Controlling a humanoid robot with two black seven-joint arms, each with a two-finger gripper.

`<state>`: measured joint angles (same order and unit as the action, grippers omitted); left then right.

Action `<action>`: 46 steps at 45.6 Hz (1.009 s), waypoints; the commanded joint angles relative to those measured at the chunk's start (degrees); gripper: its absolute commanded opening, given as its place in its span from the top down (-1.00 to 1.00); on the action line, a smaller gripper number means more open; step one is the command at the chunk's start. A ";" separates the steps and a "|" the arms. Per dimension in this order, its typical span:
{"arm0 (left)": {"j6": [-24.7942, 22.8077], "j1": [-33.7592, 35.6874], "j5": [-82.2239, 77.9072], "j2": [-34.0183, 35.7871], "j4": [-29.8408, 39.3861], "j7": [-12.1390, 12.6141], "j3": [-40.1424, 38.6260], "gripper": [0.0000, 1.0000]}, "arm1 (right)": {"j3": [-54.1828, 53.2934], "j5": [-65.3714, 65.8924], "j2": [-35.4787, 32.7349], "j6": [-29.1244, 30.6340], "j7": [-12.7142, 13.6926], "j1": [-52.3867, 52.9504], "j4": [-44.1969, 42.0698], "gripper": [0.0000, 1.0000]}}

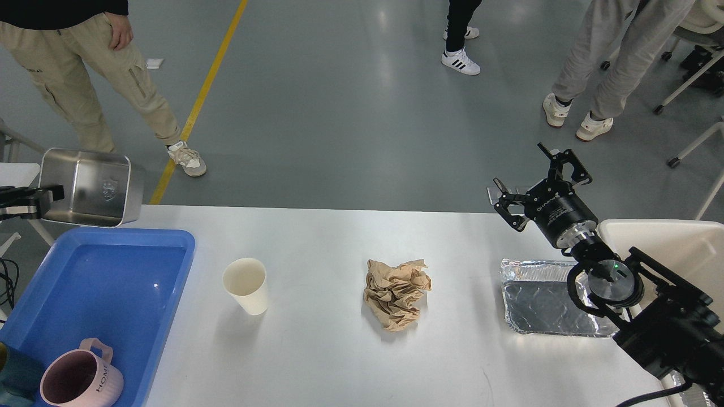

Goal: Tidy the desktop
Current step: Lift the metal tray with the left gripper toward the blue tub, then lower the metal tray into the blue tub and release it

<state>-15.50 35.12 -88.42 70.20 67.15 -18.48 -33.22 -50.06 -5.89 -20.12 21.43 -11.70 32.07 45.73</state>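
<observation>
Stretching across the middle of the view, the desktop lies below and between both grippers and is only partly tidied, judging by what still sits on it. Below and to the left of the right gripper, whose fingers are spread with nothing in them, stand a paper cup and a crumpled brown paper; a foil tray lies just beneath it. The left gripper is clamped on the rim of a steel pan, hanging over the far edge of the blue tray. A pink mug already inside reads "HOME"; the pan's crest is illegible
</observation>
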 commanded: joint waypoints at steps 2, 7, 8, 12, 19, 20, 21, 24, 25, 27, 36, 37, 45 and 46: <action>2.22 -2.08 0.09 -2.44 -8.34 -1.46 0.44 0.96 | 0.13 0.00 -0.01 0.01 -0.07 -0.17 0.06 -1.00; 2.22 -2.16 -0.35 -5.25 -13.35 -4.72 1.14 0.96 | 0.13 0.00 -0.01 0.10 0.01 -0.34 0.06 -1.00; 2.22 -1.99 -0.35 -5.77 -14.14 -5.16 1.31 0.96 | 0.13 0.00 -0.01 0.10 0.01 -0.34 0.06 -1.00; 2.14 -1.99 -0.44 -7.53 -16.35 -6.21 2.11 0.96 | 0.13 0.00 -0.01 0.10 0.01 -0.34 0.06 -1.00; 2.40 -1.90 -1.14 -11.49 -18.46 -7.09 6.06 0.95 | 0.13 0.00 -0.01 0.10 0.01 -0.34 0.15 -1.00; 2.66 -1.90 -2.27 -12.71 -19.07 -7.09 6.76 0.95 | 0.13 0.00 -0.01 0.10 -0.07 -0.34 0.15 -1.00; 2.84 -1.90 -3.06 -13.51 -19.33 -7.09 7.20 0.95 | 0.13 0.00 -0.01 0.10 0.01 -0.34 0.15 -1.00; 3.54 -1.90 -5.44 -15.53 -21.17 -7.09 8.17 0.95 | 0.13 0.00 -0.01 0.10 -0.07 -0.34 0.15 -1.00; 3.98 -1.90 -6.05 -16.06 -21.96 -7.09 8.35 0.95 | 0.13 0.00 -0.10 0.10 0.01 -0.34 0.15 -1.00; 4.86 -1.99 -6.50 -17.02 -23.55 -7.09 8.52 0.95 | 0.13 0.00 -0.36 0.10 0.01 -0.43 0.15 -1.00; 8.02 -1.99 -5.97 -19.93 -30.05 -7.01 8.44 0.96 | 0.22 0.00 -0.62 0.28 -0.07 -0.61 0.15 -1.00; 8.46 -2.08 -5.97 -20.19 -30.93 -7.01 8.44 0.97 | 0.22 0.00 -0.54 0.28 -0.07 -0.69 0.15 -1.00; 11.10 -2.08 -5.71 -22.91 -38.49 -6.48 8.70 0.98 | 0.22 0.00 -0.36 0.28 -0.07 -0.78 0.24 -1.00; 11.36 -1.99 -5.71 -23.44 -39.63 -6.39 8.70 0.98 | 0.22 0.00 -0.36 0.28 -0.07 -0.78 0.24 -1.00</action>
<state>-5.65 33.06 -94.32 48.93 32.69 -25.29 -24.74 -49.87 -5.89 -20.61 21.71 -11.77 31.31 45.89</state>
